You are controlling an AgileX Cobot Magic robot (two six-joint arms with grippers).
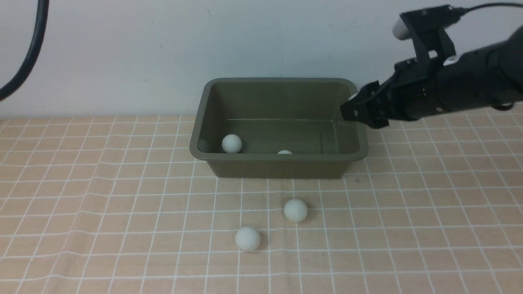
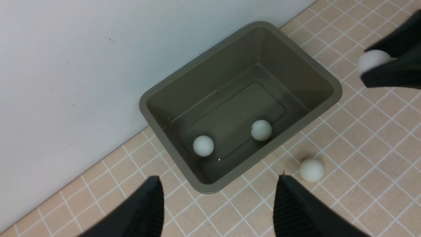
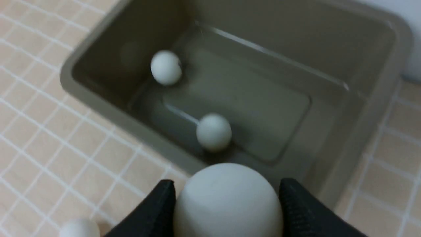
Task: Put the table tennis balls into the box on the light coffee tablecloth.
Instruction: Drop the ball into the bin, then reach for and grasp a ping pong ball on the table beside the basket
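Note:
The olive-green box (image 1: pixel 212 122) stands on the light coffee tablecloth (image 1: pixel 102 212) against the wall. Two table tennis balls lie inside it, one at its left end (image 1: pixel 231 143) and one behind the front wall (image 1: pixel 284 152). Two more rest on the cloth in front of the box (image 1: pixel 295 210) (image 1: pixel 247 238). My right gripper (image 1: pixel 351 108) hovers at the box's right rim, shut on a white ball (image 3: pixel 227 200) between its black fingers (image 3: pixel 296 210). My left gripper (image 2: pixel 219 179) is out of the front view; its wrist view shows it open and empty, high above the box (image 2: pixel 329 82).
A white wall (image 1: pixel 122 53) rises directly behind the box. A black cable (image 1: pixel 34 45) hangs at the upper left. The cloth is slightly wrinkled at the front left. In the left wrist view the right gripper with its ball (image 2: pixel 373 61) shows beyond the box's far end.

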